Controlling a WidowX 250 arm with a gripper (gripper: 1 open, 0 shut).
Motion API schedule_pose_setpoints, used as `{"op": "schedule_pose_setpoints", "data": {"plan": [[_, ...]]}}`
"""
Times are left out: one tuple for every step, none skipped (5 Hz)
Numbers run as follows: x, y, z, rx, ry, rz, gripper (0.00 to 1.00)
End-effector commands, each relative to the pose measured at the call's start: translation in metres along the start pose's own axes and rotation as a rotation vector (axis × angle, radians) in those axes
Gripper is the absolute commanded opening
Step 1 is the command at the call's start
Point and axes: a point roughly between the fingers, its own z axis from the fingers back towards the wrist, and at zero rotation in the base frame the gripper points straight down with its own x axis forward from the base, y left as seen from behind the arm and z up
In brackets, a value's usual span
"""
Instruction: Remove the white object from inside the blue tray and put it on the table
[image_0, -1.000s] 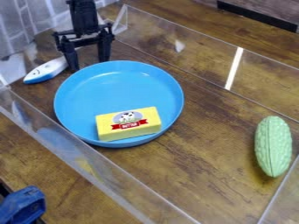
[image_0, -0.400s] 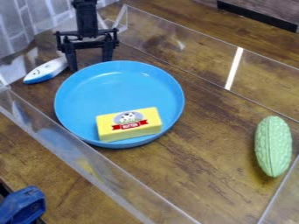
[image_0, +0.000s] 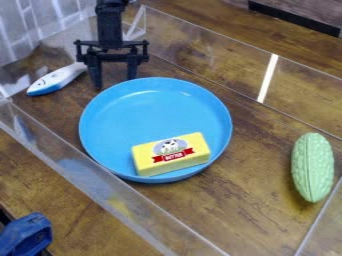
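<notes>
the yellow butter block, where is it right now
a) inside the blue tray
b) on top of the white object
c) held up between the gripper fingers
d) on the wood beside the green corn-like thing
a, the yellow butter block sits inside the blue tray, with the tray's rim running around it

Tabletop play-kitchen setup, wood-plank surface (image_0: 247, 200), clear panels, butter block (image_0: 171, 153)
</notes>
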Motion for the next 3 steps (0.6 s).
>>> {"op": "schedule_pose_setpoints", "data": {"plan": [[0.0013, 0.0016, 0.0074, -0.03, 0.002, -0.107, 0.0], [-0.0017, 0.0015, 0.0089, -0.031, 0.007, -0.135, 1.0], [-0.0061, 0.0004, 0.0109, -0.033, 0.013, -0.156, 0.0]]}}
